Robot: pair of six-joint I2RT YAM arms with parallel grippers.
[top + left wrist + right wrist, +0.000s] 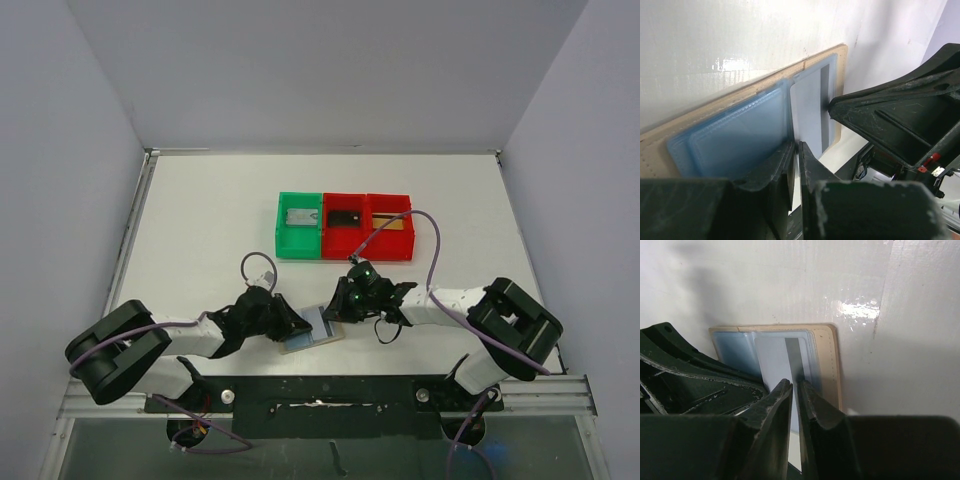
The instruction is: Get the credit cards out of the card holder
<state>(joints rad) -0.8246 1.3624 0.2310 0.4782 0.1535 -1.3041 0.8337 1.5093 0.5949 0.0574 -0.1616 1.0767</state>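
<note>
Card holder (316,328): tan, lying open on the counter (200,230) just ahead of the arm bases, light-blue pockets upward, between the two arms. One pale card with a dark stripe (774,360) sat partly out of the pocket on the right arm's side. Right fingers (780,397) were clenched by that card's dark stripe, seemingly steadying the holder. Left fingers (782,162) were clenched at the card's left edge, apparently nipping it. Farther back: green bin (285,245) with a silver-grey card (299,217), and two red bins (345,250) with a black card (345,217) and a gold-orange card (393,224). Step judged: drawing out a remaining card. Next move called for a straight pull clear of the pocket, holder pinned.
</note>
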